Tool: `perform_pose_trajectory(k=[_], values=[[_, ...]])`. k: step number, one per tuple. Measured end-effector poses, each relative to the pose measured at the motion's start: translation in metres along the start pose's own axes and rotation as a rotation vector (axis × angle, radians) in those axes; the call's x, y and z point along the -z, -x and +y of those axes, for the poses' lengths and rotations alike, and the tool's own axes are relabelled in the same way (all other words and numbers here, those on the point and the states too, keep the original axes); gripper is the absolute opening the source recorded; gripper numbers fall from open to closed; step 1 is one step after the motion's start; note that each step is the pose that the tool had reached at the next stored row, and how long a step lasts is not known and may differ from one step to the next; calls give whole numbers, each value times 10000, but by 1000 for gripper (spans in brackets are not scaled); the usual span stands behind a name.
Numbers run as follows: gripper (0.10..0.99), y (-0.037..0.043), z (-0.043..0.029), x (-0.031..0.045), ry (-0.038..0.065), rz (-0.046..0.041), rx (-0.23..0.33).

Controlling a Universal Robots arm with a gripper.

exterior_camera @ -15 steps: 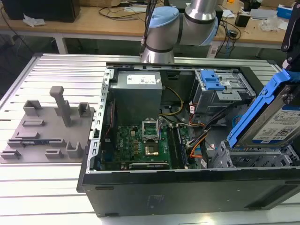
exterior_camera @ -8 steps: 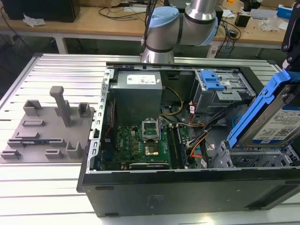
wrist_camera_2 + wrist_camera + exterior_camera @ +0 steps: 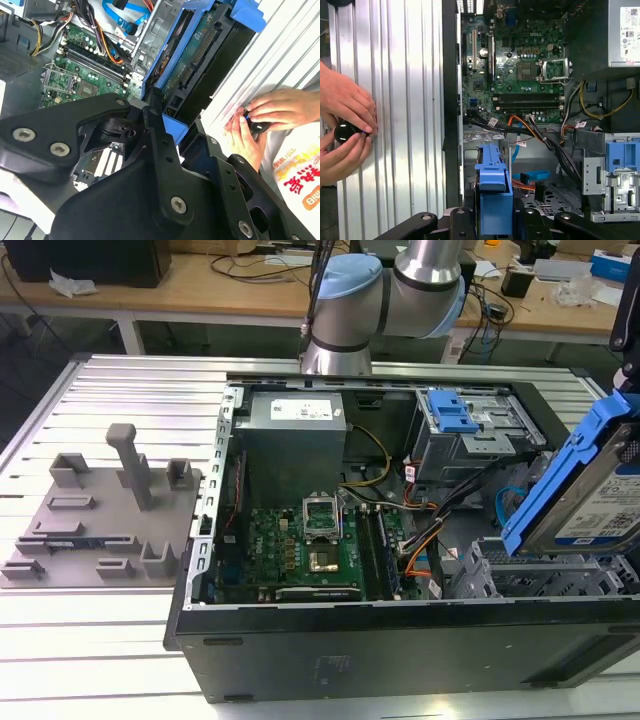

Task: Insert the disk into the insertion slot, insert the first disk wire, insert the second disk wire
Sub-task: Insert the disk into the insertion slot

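While the jaws are clamped on the blue edge of the disk (image 3: 587,492), the disk hangs tilted in the air just above the insertion slot (image 3: 505,577), not yet inside it, with its white label facing sideways.

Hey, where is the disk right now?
The disk hangs tilted at the exterior view's far right, just above the insertion slot; the first wrist view shows the gripper clamping it.
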State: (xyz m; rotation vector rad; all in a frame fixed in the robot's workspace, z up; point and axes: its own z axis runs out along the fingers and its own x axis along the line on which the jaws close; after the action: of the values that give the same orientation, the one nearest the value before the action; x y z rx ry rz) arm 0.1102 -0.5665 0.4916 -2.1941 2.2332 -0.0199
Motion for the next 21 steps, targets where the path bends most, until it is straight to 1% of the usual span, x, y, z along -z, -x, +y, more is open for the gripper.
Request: perform_pose_trajectory(k=[6, 7, 8, 9, 12, 17, 21], values=[[365, 0, 1, 0, -25, -5, -2], [365, 0, 1, 0, -24, -70, -4], [365, -3, 2, 0, -22, -157, -6], [365, -5, 2, -1, -21, -199, -6], [365, -7, 1, -2, -21, -213, -6], [365, -8, 1, -2, -21, -213, -6], [365, 32, 1, -2, -20, -212, -5]])
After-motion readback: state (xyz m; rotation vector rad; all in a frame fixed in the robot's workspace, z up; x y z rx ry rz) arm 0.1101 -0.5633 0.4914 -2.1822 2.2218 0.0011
